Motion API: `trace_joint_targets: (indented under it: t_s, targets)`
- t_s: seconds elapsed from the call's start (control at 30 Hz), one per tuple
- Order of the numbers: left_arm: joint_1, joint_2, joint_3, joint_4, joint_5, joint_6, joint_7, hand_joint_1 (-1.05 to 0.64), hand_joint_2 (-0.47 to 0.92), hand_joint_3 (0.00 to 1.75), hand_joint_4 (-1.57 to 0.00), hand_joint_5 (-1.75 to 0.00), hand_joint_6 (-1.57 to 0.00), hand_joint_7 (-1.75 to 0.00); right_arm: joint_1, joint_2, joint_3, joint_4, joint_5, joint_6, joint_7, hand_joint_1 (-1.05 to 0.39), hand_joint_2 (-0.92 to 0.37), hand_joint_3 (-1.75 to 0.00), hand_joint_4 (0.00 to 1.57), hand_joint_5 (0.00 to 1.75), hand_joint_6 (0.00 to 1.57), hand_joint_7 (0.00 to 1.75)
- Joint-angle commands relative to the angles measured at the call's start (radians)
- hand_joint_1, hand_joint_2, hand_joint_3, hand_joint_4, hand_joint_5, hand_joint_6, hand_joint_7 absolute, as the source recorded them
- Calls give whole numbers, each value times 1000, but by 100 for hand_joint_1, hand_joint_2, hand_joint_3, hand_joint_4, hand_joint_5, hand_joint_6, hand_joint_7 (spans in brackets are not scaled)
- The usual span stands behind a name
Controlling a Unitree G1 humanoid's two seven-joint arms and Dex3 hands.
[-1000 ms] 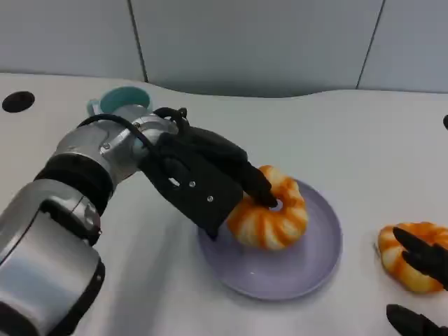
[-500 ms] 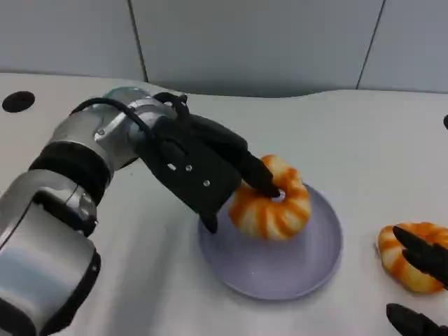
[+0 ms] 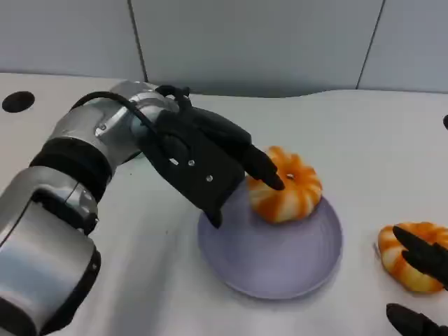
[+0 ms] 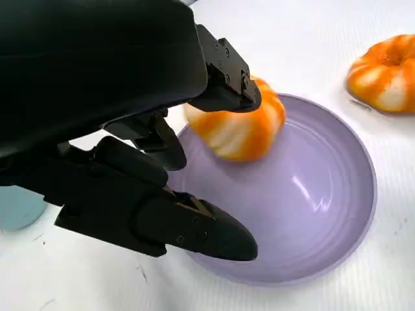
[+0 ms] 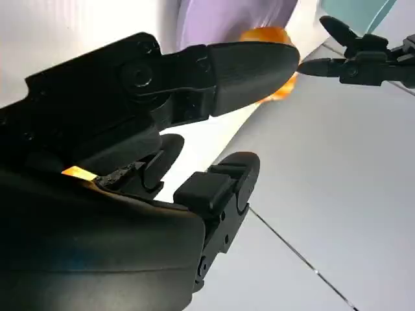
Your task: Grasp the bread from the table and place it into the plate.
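Left robot hand (image 3: 210, 164) is sitting centre-frame over the plate's (image 3: 280, 269) left rim, fingers spread, fingertips touching the bread (image 3: 285, 186) just to its right but not clearly clamping it. That bread is lying inside the plate's upper part. Right robot hand (image 3: 420, 273), lower right, is holding fingers above a second bread (image 3: 399, 252) on the desk (image 3: 364, 133), not touching it.

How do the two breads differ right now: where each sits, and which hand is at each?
The bread on the plate lies on the far part of the lavender plate; the second bread lies on the bare table, right of the plate. The left hand has a fingertip on the plate bread; the right hand has fingers over the second bread, not touching it. Both are ridged, orange-and-white rings.
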Motion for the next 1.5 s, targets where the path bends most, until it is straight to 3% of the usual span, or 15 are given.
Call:
trace_joint_targets:
  t_s: [0.03,0.13,0.27,0.37,0.63,0.83,0.93,1.1,1.2,1.27,1.37,1.4,1.43,1.5]
  targets:
    - [-8,17,-2,-10,-6,-9,-11,-81,92,12,-70,-50,-35,-3,5,-8,-4,-2,1,-5,-9,-35,-92,-34,81,4,60,0]
    - [-6,26,4,-17,-16,-34,-20,-79,92,12,-86,-71,-40,-4,5,-8,-5,-5,-5,-3,-11,-35,-92,-34,79,3,59,0]
    - [-3,35,16,-26,-43,-49,-56,-79,92,14,-89,-77,-42,-4,6,-9,-4,-7,-3,-3,-10,-35,-92,-34,82,4,59,0]
    - [10,47,50,-36,-110,-59,-125,-74,92,13,-83,-85,-51,-4,9,-7,-4,-12,-2,2,-8,-35,-92,-34,82,3,59,0]
    - [147,135,192,-100,-294,-174,-78,-67,92,15,-74,-89,-70,-9,15,-15,-9,-7,4,-8,-6,-35,-92,-35,80,2,59,0]
    - [273,196,292,-128,-402,-198,-55,-66,92,21,-61,-96,-69,-5,17,-18,-12,-3,14,-12,-2,-35,-92,-35,80,2,59,0]
    - [357,218,364,-135,-503,-164,-86,-63,92,21,-44,-86,-61,-1,18,-19,-14,-5,17,-5,0,-36,-92,-35,81,2,59,0]
    - [478,216,448,-181,-640,-93,-128,-62,92,22,-35,-71,-55,-1,17,-25,-17,2,18,-13,-1,-35,-92,-34,82,2,59,0]
    - [582,177,509,-217,-708,-51,-85,-64,92,19,-37,-74,-61,-4,13,-29,-18,7,19,-16,-2,-35,-92,-34,85,3,60,0]
    - [646,152,540,-232,-718,-38,-26,-64,92,20,-37,-88,-67,-7,12,-30,-19,9,16,-17,-5,-35,-92,-34,84,3,60,0]
    - [725,140,558,-285,-701,32,46,-64,92,16,-42,-103,-76,-15,11,-33,-20,11,15,-24,-7,-34,-92,-34,86,4,60,0]
    - [751,144,558,-309,-698,62,53,-62,92,16,-41,-114,-72,-29,12,-33,-20,12,17,-25,-6,-34,-92,-34,86,4,60,0]
    - [785,154,556,-349,-699,121,53,-58,92,14,-42,-129,-60,-63,11,-33,-20,13,20,-26,-5,-34,-92,-34,86,4,60,0]
    - [827,166,555,-417,-700,206,53,-55,92,12,-47,-139,-53,-88,11,-33,-20,14,24,-27,-4,-34,-92,-33,88,4,61,1]
